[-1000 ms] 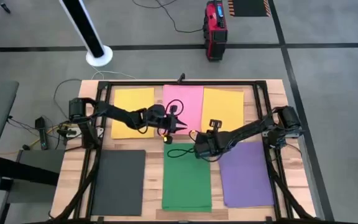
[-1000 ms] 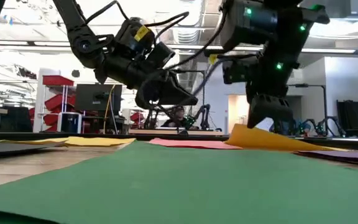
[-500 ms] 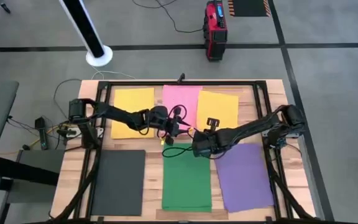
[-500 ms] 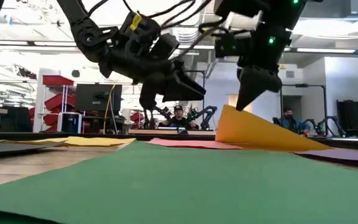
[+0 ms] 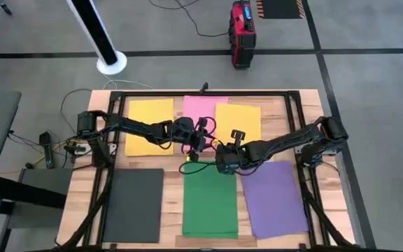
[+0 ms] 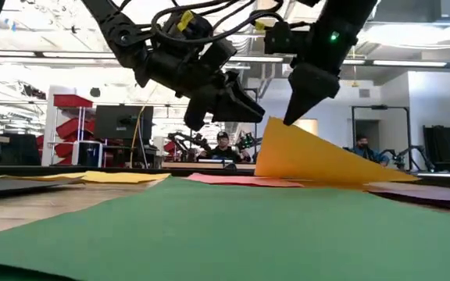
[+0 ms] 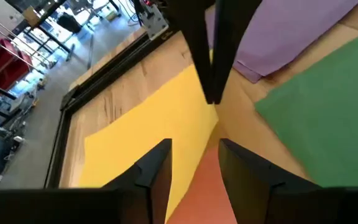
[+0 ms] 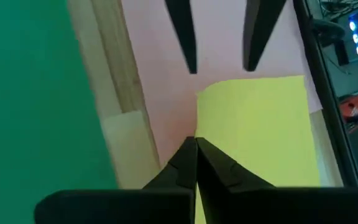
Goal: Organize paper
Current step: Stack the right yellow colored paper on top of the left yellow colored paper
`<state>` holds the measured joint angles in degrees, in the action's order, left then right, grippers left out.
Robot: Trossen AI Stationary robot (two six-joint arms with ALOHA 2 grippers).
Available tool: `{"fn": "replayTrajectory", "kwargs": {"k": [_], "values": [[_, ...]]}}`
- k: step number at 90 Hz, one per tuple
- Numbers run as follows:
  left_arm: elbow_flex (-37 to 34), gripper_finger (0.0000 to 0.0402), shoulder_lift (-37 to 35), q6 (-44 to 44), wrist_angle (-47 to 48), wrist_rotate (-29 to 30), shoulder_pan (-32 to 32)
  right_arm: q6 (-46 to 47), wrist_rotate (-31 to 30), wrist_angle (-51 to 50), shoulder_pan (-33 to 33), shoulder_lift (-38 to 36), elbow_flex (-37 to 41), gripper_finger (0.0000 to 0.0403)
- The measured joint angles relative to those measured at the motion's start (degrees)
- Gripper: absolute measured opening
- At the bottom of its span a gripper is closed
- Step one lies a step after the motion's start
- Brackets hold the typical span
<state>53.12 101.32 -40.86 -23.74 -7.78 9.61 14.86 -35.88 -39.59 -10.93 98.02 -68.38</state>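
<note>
Since a second ago, we see the right-hand yellow sheet (image 5: 238,121) dragged leftward, so that it now overlaps the right edge of the pink sheet (image 5: 200,115) at the far middle of the table (image 5: 312,101). Its near left corner is pinched in the right gripper (image 5: 220,155), whose fingers are pressed together on the paper (the right wrist view shows them closed on the corner). In the low view that corner is lifted off the table while the rest of the sheet slopes down to the right.

We see the left gripper (image 5: 203,140) hovering just beside that corner, over the pink sheet, its fingers spread apart and holding nothing; the left wrist view shows the gap between them facing the raised corner.

Another yellow sheet (image 5: 150,126) lies flat at the far left. Along the near edge lie the dark grey sheet (image 5: 133,205) on the left, the green sheet (image 5: 210,203) in the middle and the purple sheet (image 5: 278,196) on the right.
</note>
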Motion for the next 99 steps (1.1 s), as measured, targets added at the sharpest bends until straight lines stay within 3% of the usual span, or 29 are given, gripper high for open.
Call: {"fn": "replayTrajectory", "kwargs": {"k": [56,68,83,99], "values": [[0.0,0.0119,0.0,2.9,0.1,0.2,0.1,-1.9,0.2,2.7,0.6,0.0,-1.9,0.0000],[0.0,0.0090,0.0,3.3,0.2,0.3,0.1,-1.9,0.2,2.6,0.6,0.0,-1.9,0.0000],[0.0,0.0011,0.0,1.8,0.4,1.4,0.0,-1.9,0.2,2.8,0.6,0.0,-1.9,0.0000],[0.0,0.0001,0.0,-0.4,0.5,2.0,0.0,-1.9,0.1,2.9,0.6,0.0,-1.9,0.0000]]}}
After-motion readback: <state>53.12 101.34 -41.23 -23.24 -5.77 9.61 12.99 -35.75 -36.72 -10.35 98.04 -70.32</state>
